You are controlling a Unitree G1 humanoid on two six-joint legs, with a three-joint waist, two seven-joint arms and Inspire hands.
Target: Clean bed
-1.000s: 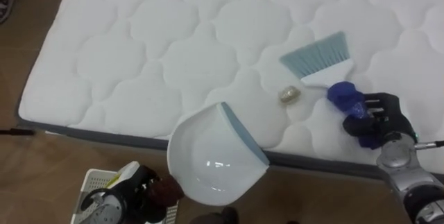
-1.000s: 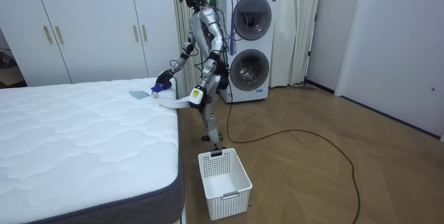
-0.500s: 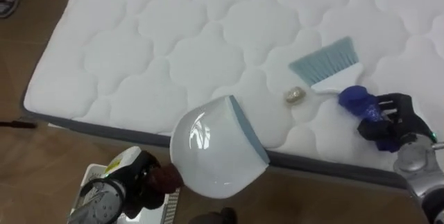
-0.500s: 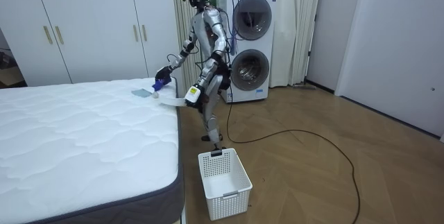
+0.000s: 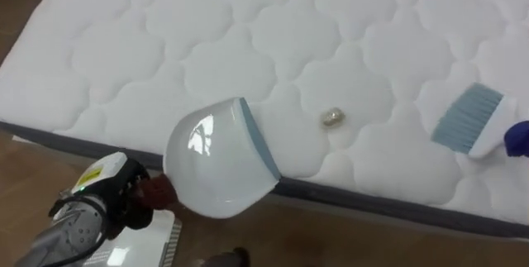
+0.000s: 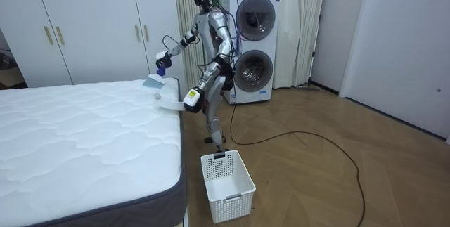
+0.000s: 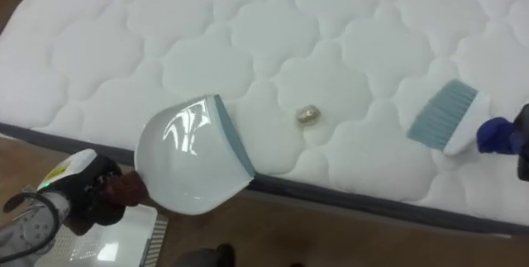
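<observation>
We list a white quilted mattress [image 5: 149,60] with a grey lower edge; the robot stands at its side.

Stacked washer and dryer [image 6: 253,44] behind the robot.

White slatted laundry basket [image 6: 227,176] on the floor. From the head camera we see it partly hidden under the left arm.

White dustpan [image 5: 216,172] with a blue-grey lip, tilted at the mattress edge. The left hand [image 5: 132,194] is wrapped round its reddish handle.

Brush [image 7: 444,118] with pale blue bristles, raised over the mattress. The right hand [image 6: 163,62] is closed on its blue handle, which we see cut off at the frame edge.

Small crumpled scrap [image 5: 332,118] lying on the mattress between dustpan and brush, apart from both.
</observation>
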